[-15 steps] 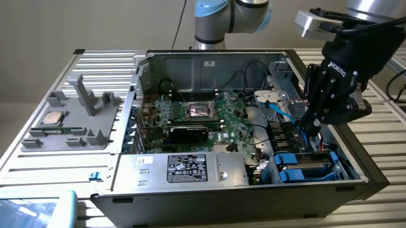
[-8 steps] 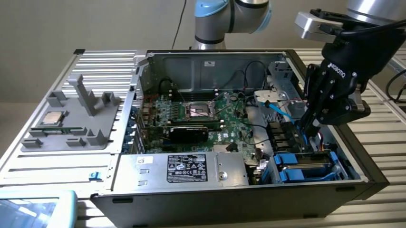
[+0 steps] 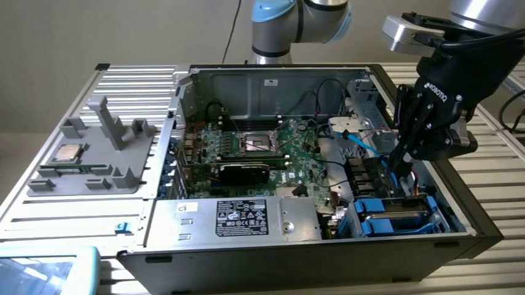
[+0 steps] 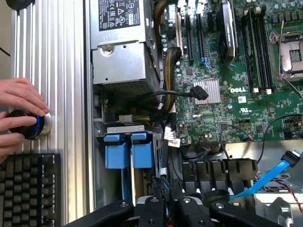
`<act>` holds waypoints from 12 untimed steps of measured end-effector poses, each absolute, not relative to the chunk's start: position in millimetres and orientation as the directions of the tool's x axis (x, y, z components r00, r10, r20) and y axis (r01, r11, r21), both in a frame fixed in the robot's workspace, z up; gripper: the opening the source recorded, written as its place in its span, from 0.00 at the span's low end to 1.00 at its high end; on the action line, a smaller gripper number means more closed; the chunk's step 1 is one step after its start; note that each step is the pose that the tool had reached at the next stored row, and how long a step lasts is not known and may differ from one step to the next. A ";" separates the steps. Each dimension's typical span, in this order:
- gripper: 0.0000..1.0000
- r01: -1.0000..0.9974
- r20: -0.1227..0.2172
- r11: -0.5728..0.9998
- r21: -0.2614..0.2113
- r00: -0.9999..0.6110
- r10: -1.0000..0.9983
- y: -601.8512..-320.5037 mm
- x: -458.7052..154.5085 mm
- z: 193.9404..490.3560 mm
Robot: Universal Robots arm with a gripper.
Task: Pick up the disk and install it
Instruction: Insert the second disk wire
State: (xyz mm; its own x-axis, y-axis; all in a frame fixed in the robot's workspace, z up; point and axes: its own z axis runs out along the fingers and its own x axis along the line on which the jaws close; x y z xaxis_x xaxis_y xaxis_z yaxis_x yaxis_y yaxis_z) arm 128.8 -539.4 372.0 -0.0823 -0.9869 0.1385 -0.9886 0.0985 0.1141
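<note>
The disk (image 3: 397, 213), a silver drive in a bright blue bracket, lies in the bay at the front corner of the open computer case, on the exterior view's right. In the wrist view the blue tabs of the disk (image 4: 129, 150) sit beside the power supply. My gripper (image 3: 394, 178) hangs down inside the case just above the disk's far edge. Its black fingers (image 4: 158, 208) stand close together, nearly shut, most likely with something thin between them. I cannot tell whether the fingertips touch the bracket.
The case walls (image 3: 459, 203) hem the gripper in. A blue cable (image 4: 265, 182), black wiring and the motherboard (image 3: 254, 147) lie close by. The power supply (image 3: 238, 218) fills the case front. A grey tray (image 3: 82, 181) holds a processor chip (image 3: 67, 153). A person's hand (image 4: 21, 101) rests on a knob (image 4: 33, 126) by a keyboard (image 4: 28, 189).
</note>
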 end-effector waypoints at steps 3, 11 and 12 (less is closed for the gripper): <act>0.16 -0.989 0.138 0.098 0.114 -0.082 -0.987 -539.4 128.8 371.9; 0.16 -0.989 0.138 0.098 0.114 -0.082 -0.987 -539.4 128.8 371.9; 0.16 -0.989 0.138 0.098 0.114 -0.082 -0.987 -539.4 128.8 371.9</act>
State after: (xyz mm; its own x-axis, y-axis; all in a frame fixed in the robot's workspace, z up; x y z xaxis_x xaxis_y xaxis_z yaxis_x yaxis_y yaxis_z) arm 128.8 -539.4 371.9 -0.0823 -0.9869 0.1384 -0.9886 0.0985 0.1142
